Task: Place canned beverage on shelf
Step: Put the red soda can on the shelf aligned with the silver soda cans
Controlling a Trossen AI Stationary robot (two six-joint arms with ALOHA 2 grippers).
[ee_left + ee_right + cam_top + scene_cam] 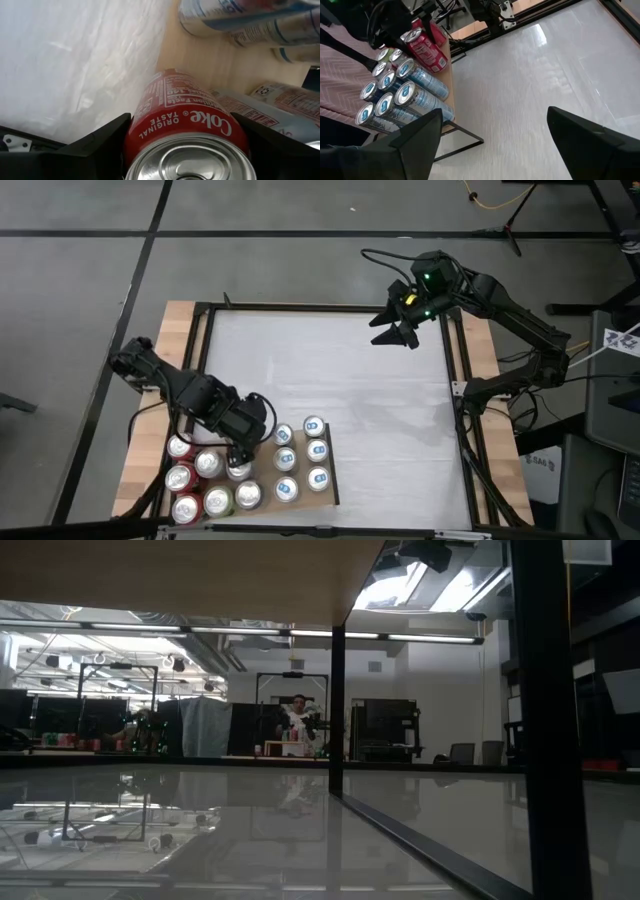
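Left gripper clamped around red Coke can over shelf, beside other cans. Rigid, slick, likely heavy; best held mid-body. Right gripper idle, spread open.

A wooden panel spanned the top, above the glossy tabletop. A dark post stood mid-frame, a thicker one nearer right. A person stood far behind.
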